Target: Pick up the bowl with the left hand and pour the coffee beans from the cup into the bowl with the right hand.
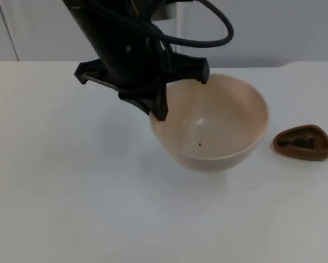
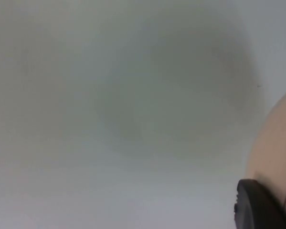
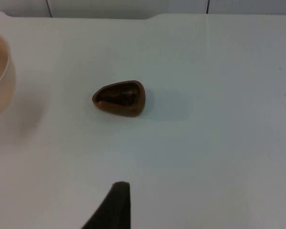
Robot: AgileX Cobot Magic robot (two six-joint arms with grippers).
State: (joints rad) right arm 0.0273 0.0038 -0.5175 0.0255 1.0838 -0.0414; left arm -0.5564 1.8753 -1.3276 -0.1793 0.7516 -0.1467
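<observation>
The left gripper (image 1: 159, 109) has its fingers clamped on the near-left rim of the cream bowl (image 1: 218, 129), holding it over the white bench (image 1: 70, 192), with the brown cup (image 1: 302, 142) of beans resting well to its right.

Lighting: even, soft, overhead; white table (image 1: 70, 192) bright without harsh glare. Shadows: faint, diffuse under the bowl (image 1: 218, 123) towards 8 o'clock; soft patch beside the brown cup (image 3: 120, 98) towards 3 o'clock. Focus: left wrist view heavily blurred, grey haze; top view arm softened.
</observation>
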